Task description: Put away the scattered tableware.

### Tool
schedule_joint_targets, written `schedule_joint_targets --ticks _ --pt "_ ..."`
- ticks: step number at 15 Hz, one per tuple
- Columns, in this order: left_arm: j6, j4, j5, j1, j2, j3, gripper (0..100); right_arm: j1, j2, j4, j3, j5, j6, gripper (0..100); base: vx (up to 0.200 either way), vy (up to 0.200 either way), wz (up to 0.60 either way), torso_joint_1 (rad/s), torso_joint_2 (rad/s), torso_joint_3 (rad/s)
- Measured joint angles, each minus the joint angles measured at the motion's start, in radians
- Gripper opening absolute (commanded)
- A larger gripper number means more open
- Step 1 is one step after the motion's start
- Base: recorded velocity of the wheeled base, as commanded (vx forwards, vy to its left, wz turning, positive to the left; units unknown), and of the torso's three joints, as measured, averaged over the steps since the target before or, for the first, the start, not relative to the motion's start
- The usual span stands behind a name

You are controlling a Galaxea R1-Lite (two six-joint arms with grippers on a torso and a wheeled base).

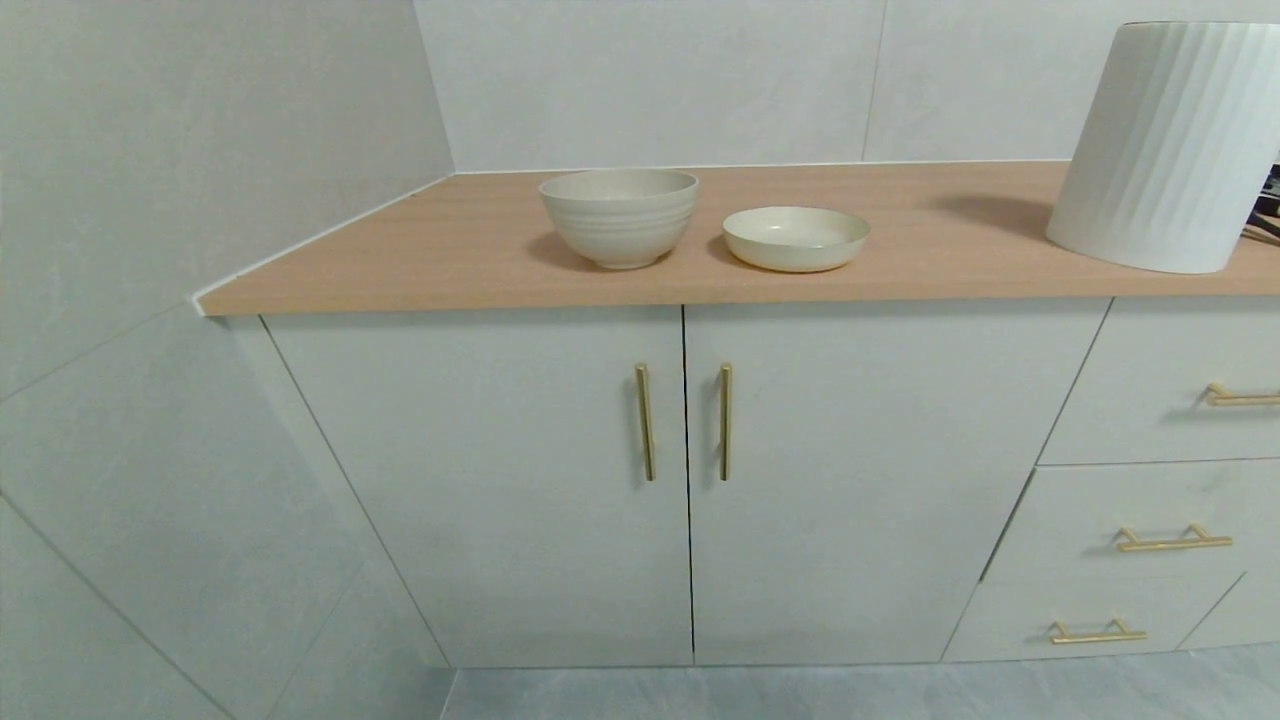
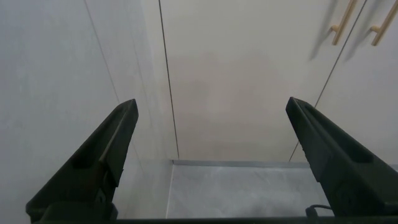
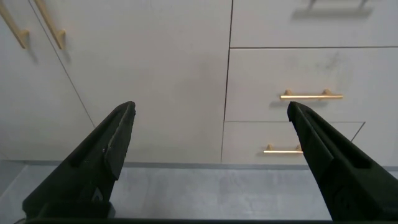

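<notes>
A deep ribbed beige bowl (image 1: pixel 619 215) stands on the wooden countertop (image 1: pixel 450 255), and a shallow cream dish (image 1: pixel 796 237) sits just to its right, apart from it. Below them are two shut cabinet doors with gold handles (image 1: pixel 645 421). My left gripper (image 2: pixel 211 121) hangs low in front of the left cabinet door, open, with nothing between its fingers. My right gripper (image 3: pixel 211 121) is also low, open and empty, facing the cabinet front and the drawers (image 3: pixel 311 96).
A large white ribbed cylinder (image 1: pixel 1170 145) stands at the counter's right end. Drawers with gold handles (image 1: pixel 1172 541) are at the right of the doors. A tiled wall (image 1: pixel 150 300) closes in the left side. Grey floor (image 1: pixel 800 695) lies below.
</notes>
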Motion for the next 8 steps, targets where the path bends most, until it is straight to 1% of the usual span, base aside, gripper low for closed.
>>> schedule_joint_targets --ticks 2,4,8 --pt "0.0 0.0 0.0 0.0 0.0 0.001 100 0.0 0.001 -0.001 -0.019 0.019 0.002 100 0.0 0.0 0.0 0.0 0.0 0.0" --pt "0.0 0.0 0.0 0.0 0.0 0.001 100 0.005 0.022 -0.008 -0.088 0.073 0.008 100 0.0 0.0 0.0 0.0 0.0 0.0" --pt "0.0 0.0 0.0 0.0 0.0 0.0 100 0.015 0.193 -0.009 -0.162 0.169 0.008 100 0.0 0.0 0.0 0.0 0.0 0.0"
